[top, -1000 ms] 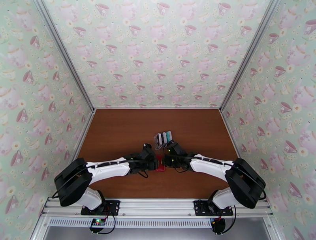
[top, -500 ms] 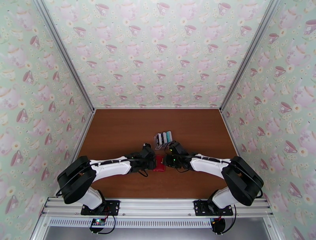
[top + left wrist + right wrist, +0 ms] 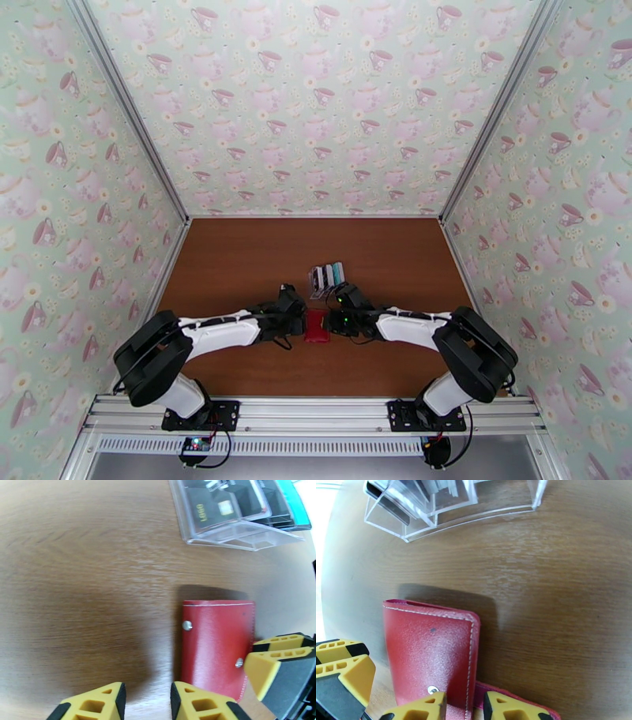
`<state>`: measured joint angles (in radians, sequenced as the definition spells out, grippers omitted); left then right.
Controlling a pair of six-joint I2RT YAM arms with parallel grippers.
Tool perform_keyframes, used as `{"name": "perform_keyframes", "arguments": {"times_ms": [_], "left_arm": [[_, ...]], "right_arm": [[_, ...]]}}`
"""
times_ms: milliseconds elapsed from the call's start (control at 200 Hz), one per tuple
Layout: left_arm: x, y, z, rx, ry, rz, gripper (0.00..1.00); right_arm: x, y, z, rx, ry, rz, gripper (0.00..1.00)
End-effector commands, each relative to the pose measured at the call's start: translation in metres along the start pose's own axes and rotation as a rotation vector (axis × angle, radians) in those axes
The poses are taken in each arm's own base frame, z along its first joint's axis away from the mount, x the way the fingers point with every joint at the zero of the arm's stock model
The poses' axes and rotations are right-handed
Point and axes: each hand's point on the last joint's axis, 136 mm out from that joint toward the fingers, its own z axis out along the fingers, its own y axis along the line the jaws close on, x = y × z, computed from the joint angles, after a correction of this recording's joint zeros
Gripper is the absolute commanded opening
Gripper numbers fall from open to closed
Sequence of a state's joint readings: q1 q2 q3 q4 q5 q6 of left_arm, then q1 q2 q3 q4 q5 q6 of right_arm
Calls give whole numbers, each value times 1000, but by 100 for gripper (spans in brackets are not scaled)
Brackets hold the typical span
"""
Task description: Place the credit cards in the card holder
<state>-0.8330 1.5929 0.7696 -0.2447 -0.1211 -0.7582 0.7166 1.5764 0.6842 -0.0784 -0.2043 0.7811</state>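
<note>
The left gripper (image 3: 148, 695) has drawn back a little toward its own side, so the card holder (image 3: 217, 642) now lies plainly in sight between the two arms rather than half hidden under them. Its jaws stand partly apart with only bare bench (image 3: 79, 578) between them, and one tip sits just beside the holder's near corner; it has hold of nothing. The right gripper (image 3: 465, 703) is low at the holder's opposite edge, its tips straddling the stitched border. I cannot tell whether it is pinching that edge or only resting beside it.

By the look of it, the holder has been set down flat and folded, so it is not yet opened and no card is in it.

The holder is a small red rectangle of grainy, leather-like material with pale stitching, two metal snap studs (image 3: 187, 625) and a pinker flap peeking out beneath. Beyond it, well apart, the credit cards (image 3: 213, 509) stand on edge in a clear stand (image 3: 237, 535) of glossy slotted plastic: thin, stiff and smooth, mostly black with a teal one at the end. The bench is matt brown wood grain.
</note>
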Motion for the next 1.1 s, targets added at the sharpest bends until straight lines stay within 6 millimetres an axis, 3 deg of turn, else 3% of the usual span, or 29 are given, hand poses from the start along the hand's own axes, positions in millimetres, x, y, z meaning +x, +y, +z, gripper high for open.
{"name": "perform_keyframes", "arguments": {"times_ms": [0, 751, 1097], "left_arm": [[10, 17, 9, -79, 40, 22, 37], [20, 10, 18, -56, 72, 19, 37], [20, 10, 19, -58, 74, 19, 37]], "right_arm": [[2, 0, 4, -8, 19, 7, 31], [-4, 18, 0, -60, 24, -11, 25], [-12, 32, -12, -100, 7, -18, 25]]}}
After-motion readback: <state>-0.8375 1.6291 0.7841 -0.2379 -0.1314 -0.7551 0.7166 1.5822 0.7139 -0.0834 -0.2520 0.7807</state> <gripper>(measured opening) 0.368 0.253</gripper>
